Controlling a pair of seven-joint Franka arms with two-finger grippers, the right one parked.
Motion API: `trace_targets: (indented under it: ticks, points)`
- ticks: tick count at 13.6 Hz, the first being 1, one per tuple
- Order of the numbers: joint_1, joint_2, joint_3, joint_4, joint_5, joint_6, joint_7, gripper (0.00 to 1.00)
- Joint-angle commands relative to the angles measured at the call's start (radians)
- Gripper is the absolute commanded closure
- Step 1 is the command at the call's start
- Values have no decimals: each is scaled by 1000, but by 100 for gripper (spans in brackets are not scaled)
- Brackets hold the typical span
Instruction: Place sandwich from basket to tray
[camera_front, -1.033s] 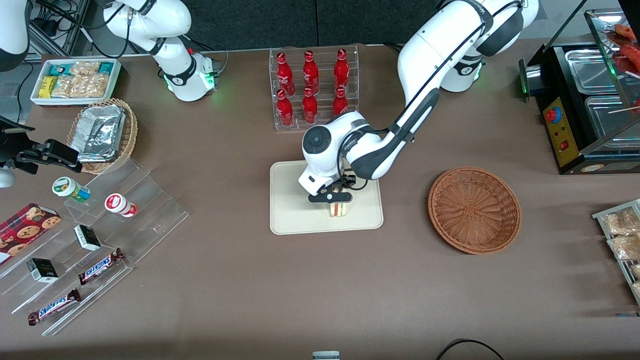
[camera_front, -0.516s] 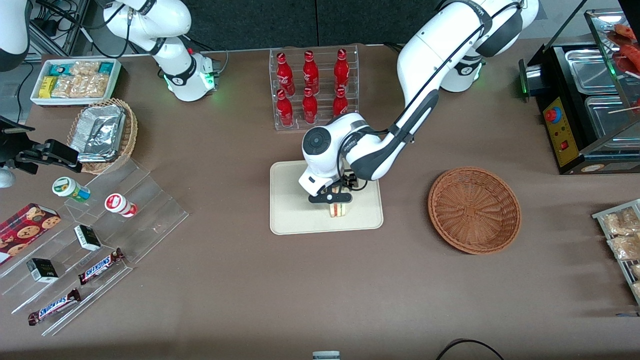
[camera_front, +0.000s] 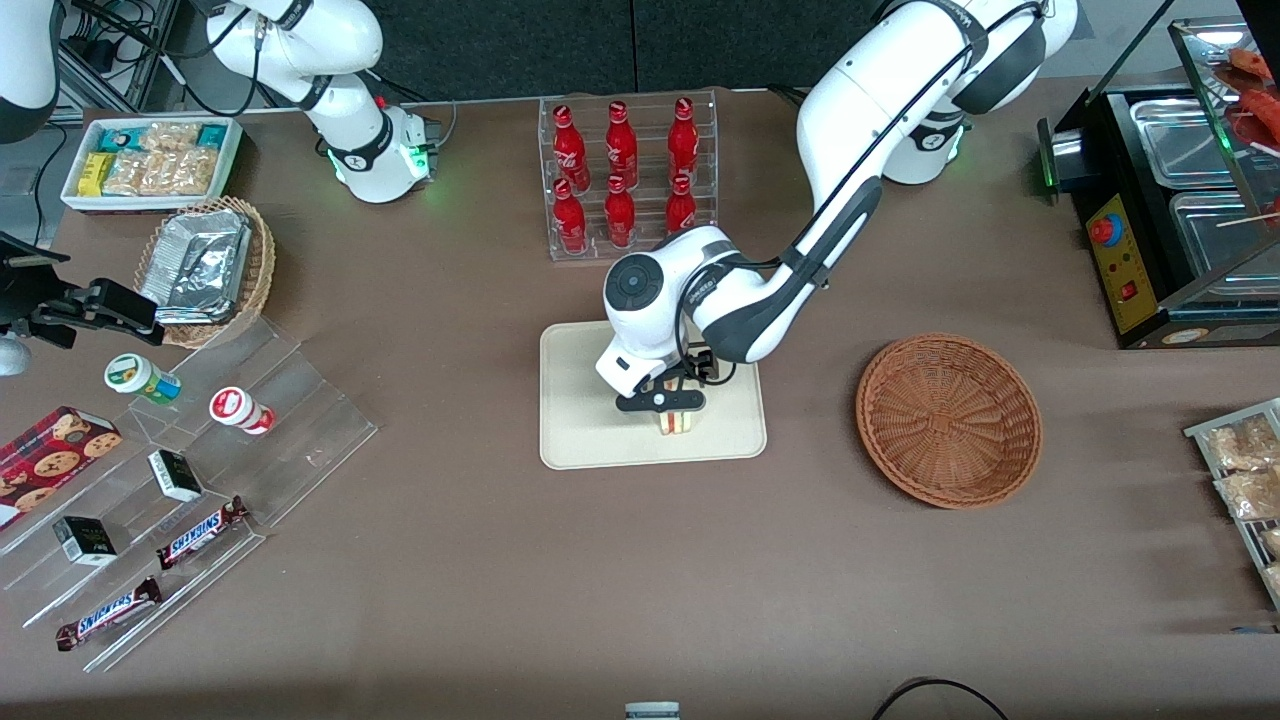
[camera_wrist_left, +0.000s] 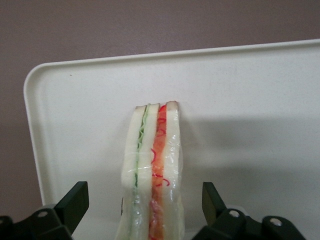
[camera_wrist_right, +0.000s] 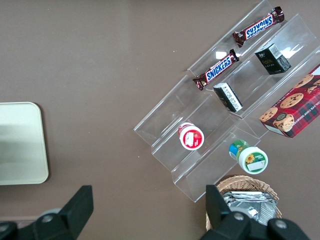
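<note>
The sandwich (camera_front: 678, 422) stands on its edge on the cream tray (camera_front: 580, 420), near the middle and only slightly toward the working arm's end. In the left wrist view the sandwich (camera_wrist_left: 152, 170) shows its green and red filling, wrapped in clear film, on the tray (camera_wrist_left: 250, 100). My left gripper (camera_front: 662, 401) hangs just over it, open. Its fingers (camera_wrist_left: 75, 200) stand on either side of the sandwich with a gap on each side (camera_wrist_left: 145, 197). The reddish-brown wicker basket (camera_front: 948, 420) is empty, beside the tray toward the working arm's end.
A clear rack of red bottles (camera_front: 625, 175) stands farther from the camera than the tray. An acrylic stand with snack bars and cups (camera_front: 200, 470), a foil-lined basket (camera_front: 205, 265) and a white snack box (camera_front: 150, 160) lie toward the parked arm's end. A food warmer (camera_front: 1170, 200) stands at the working arm's end.
My left gripper has shifted very slightly over the tray. The sandwich has stayed in the same spot on the tray.
</note>
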Motion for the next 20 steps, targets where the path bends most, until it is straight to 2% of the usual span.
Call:
trace_targets:
  ticks: [1, 4, 8, 9, 14, 20]
  points:
    - [-4, -48, 4, 59, 8, -106, -21, 0]
    - [59, -128, 1, 54, -63, -180, 3, 0]
    - [155, -196, -1, 10, -80, -194, 5, 0]
    - [198, -223, -2, -12, -110, -192, 23, 0]
    - [384, -317, -2, -113, -178, -188, 216, 0]
    - [536, -420, -2, -124, -285, -276, 444, 0]
